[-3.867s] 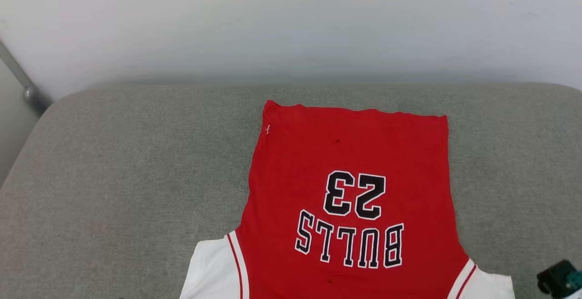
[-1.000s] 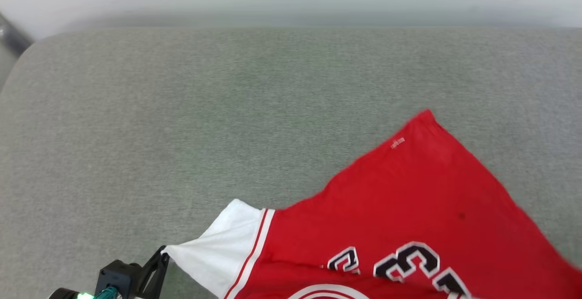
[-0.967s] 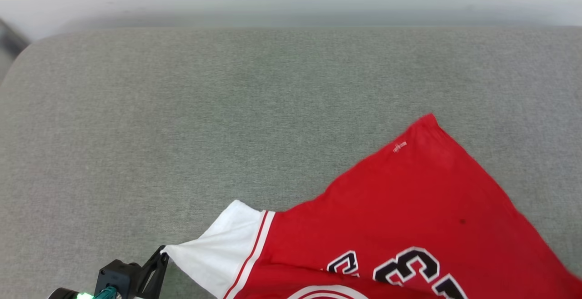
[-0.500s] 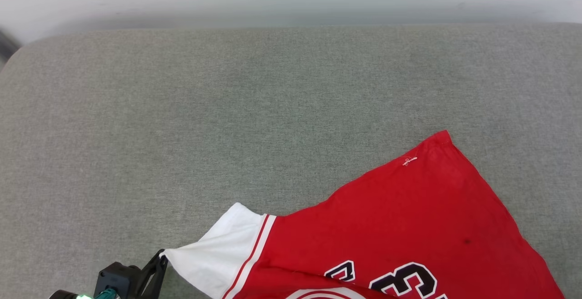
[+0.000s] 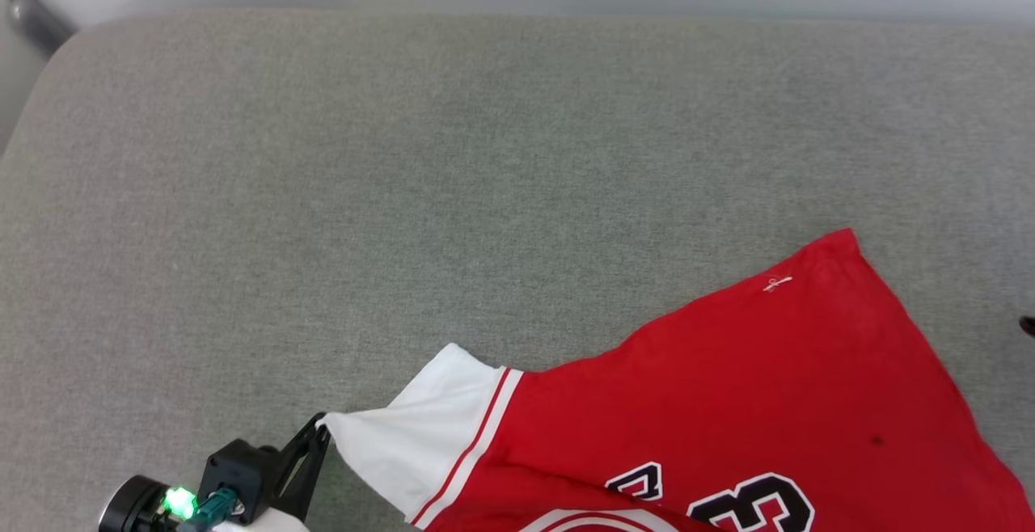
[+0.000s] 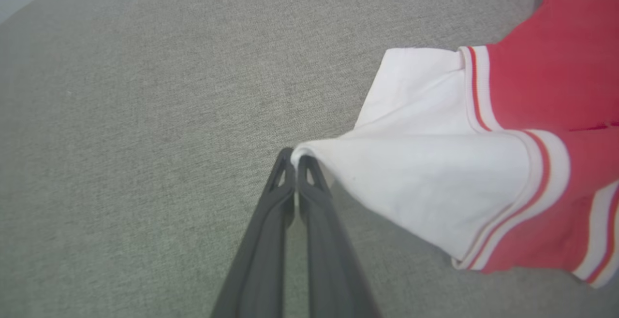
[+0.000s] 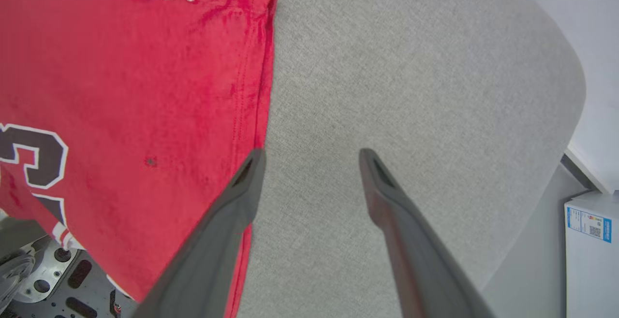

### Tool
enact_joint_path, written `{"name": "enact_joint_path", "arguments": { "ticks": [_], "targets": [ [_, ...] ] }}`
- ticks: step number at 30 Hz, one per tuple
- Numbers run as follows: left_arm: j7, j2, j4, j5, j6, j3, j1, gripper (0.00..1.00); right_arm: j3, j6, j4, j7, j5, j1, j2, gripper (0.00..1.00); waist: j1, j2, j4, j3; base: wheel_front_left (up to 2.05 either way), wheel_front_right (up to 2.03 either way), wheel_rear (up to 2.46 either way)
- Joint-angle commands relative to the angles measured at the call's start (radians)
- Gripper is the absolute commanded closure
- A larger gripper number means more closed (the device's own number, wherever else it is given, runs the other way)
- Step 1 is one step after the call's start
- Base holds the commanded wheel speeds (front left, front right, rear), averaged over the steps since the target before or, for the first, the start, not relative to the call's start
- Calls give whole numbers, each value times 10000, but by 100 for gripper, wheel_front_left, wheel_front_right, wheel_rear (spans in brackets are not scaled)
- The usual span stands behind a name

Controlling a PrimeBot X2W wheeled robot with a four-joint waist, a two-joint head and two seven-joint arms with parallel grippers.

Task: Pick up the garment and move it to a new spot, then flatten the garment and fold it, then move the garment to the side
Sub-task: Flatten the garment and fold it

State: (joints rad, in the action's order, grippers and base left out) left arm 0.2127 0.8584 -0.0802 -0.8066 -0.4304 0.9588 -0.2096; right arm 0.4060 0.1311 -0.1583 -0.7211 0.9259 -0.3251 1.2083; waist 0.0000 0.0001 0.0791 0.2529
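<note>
The left gripper [image 6: 295, 158] was clamped shut on the tip of the white sleeve [image 6: 425, 163] of the red jersey [image 5: 728, 403], drawing that sleeve taut just above the grey bench [image 5: 323, 152]. The right gripper [image 7: 312, 156] had its fingers wide apart and held nothing, poised over bare bench just beside the jersey's stitched hem. The jersey lay askew on the bench's near right part, its near edge doubled over. By my judgement it was set down but not flat: smoothing, folding and moving it aside remained.
</note>
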Motion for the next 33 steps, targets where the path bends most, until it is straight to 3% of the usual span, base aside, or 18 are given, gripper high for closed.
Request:
{"name": "enact_joint_path", "arguments": {
  "ticks": [1,7,13,21,22,33],
  "targets": [
    [-47,-79,-58,113,35,-5,-238,100,208,-8,-127,-355,-168,-553,-243,0,0,-1,218,323,0,0,0],
    [-220,-250,-253,500,86,70,-824,100,1325,-8,290,-1756,-761,-2647,-1521,0,0,-1,561,1074,0,0,0],
    [-320,-385,-453,803,25,76,-1318,100,2588,-8,1414,-2225,-1325,-4408,-2742,0,0,-1,858,1750,0,0,0],
    [-356,-585,-490,969,-33,123,-1561,100,4606,-11,3093,-2332,-1405,-5118,-3344,0,0,-1,1079,2153,0,0,0],
    [-315,-646,-408,899,-54,103,-1540,100,5298,-9,3381,-2167,-1201,-5124,-3324,100,0,-1,1079,2101,0,0,0],
    [-29,-595,102,575,87,-93,-1253,100,5719,-9,3810,209,-469,-5851,-3186,100,0,-1,660,305,0,0,0]
  ]
}}
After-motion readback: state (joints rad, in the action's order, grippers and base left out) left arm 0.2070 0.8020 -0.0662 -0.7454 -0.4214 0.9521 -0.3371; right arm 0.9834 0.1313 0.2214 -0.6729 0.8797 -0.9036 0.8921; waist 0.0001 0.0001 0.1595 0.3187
